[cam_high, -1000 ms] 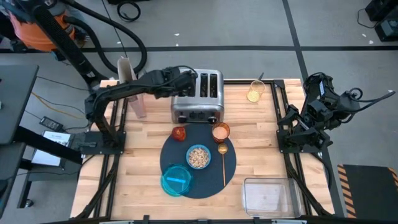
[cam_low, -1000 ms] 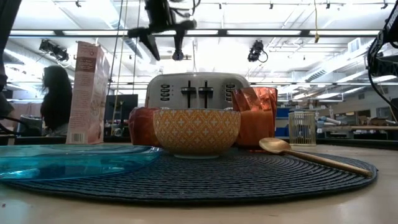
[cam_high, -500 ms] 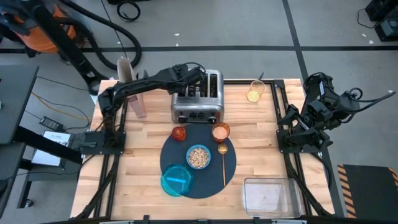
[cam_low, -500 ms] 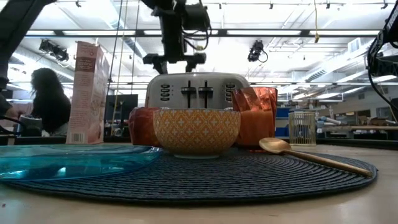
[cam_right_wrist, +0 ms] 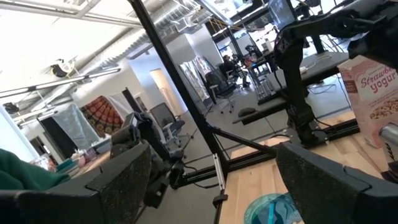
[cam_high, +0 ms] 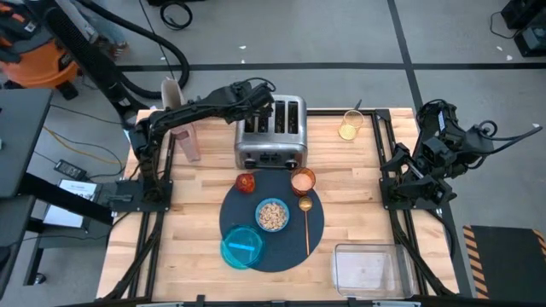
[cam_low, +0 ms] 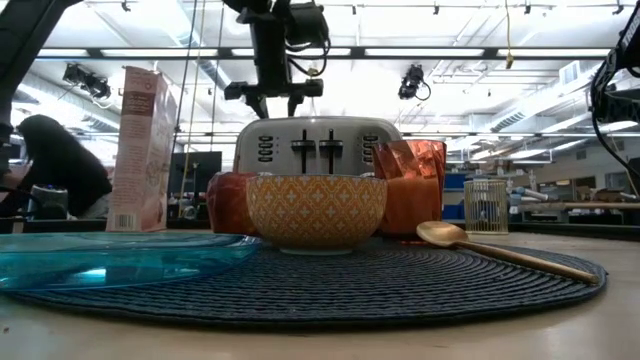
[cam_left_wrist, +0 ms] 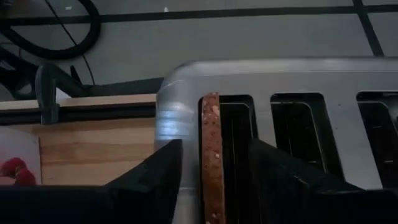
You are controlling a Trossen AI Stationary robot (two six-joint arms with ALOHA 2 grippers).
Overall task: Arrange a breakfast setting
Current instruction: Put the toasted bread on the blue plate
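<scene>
Fetching toast (cam_left_wrist: 212,158) from toaster (cam_high: 271,134) at table's back edge: left gripper (cam_left_wrist: 214,186) part-open astride slice, squeeze and lift next; right gripper (cam_right_wrist: 211,180) wide, idle at right edge.

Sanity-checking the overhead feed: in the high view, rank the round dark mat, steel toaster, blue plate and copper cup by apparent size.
1. Round dark slate-blue mat, clearly the largest.
2. Steel four-slot toaster.
3. Translucent blue plate.
4. Copper cup, the smallest.
The toaster stands taller, so nearer the camera, but its lead over the plate looks safe.
</scene>
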